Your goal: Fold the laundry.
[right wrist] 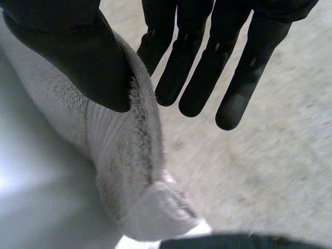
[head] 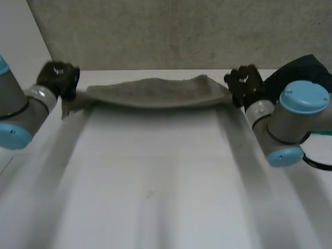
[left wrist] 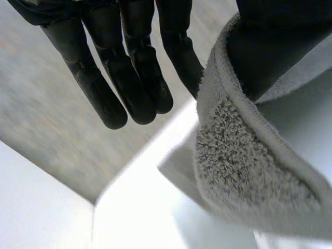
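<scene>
Left hand [head: 59,78] and right hand [head: 244,85] are each pinching a towel [head: 155,92] end, stretching it along the bench's [head: 155,181] far edge. A dark cloth [head: 308,67] is lying behind the right arm [head: 290,119].

Lab: white table [head: 155,181], concrete wall [head: 155,36]

Grey terry-cloth towel [head: 155,92], bunched into a long narrow band, stretched sideways, middle sagging slightly, at white table's [head: 155,181] far end
</scene>
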Controlling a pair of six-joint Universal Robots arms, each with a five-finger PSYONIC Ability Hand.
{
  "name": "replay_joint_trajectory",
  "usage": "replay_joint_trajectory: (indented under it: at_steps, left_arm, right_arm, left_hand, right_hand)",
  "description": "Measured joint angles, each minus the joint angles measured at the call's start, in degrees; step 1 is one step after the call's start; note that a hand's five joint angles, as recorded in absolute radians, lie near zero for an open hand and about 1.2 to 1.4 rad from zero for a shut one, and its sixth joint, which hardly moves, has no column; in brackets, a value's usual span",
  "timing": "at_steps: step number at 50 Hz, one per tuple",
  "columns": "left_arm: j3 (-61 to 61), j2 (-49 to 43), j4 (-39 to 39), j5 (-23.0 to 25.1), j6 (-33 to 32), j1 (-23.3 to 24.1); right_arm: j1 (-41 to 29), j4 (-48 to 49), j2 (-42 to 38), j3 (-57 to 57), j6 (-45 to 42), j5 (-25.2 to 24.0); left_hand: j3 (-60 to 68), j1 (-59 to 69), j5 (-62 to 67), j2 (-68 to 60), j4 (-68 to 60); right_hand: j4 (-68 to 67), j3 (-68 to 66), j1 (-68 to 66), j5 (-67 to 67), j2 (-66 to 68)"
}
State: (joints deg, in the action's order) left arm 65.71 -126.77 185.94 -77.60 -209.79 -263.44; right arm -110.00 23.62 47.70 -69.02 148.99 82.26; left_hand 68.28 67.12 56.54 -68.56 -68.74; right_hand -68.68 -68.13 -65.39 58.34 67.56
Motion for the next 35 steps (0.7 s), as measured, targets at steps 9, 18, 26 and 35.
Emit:
replay_joint_trajectory:
  at_steps: [9,18,26,35]
  left_arm:
    - [11.8,9.1,-15.7,-2.4,-14.3,-2.0]
    - [20.6,18.5,-35.4,-5.4,-25.4,-2.8]
    - [22.3,21.6,-39.8,-6.0,-34.3,-3.2]
    - [8.9,12.5,-31.8,-7.1,-29.8,1.4]
  right_arm:
    - [0.2,-20.5,10.4,-7.8,-16.1,2.9]
    - [1.9,-46.2,21.1,-14.7,-25.4,6.7]
    - [2.1,-47.6,22.1,-17.0,-27.7,4.1]
    - [0.2,-34.4,13.7,-10.9,-21.7,6.0]
  left_hand:
    - [0.0,0.0,0.0,0.0,0.0]
    - [0.0,0.0,0.0,0.0,0.0]
    - [0.0,0.0,0.0,0.0,0.0]
    - [0.0,0.0,0.0,0.0,0.0]
  right_hand:
    - [0.0,0.0,0.0,0.0,0.0]
    - [0.0,0.0,0.0,0.3,0.0]
    - [0.0,0.0,0.0,0.5,0.0]
    - [0.0,0.0,0.0,0.8,0.0]
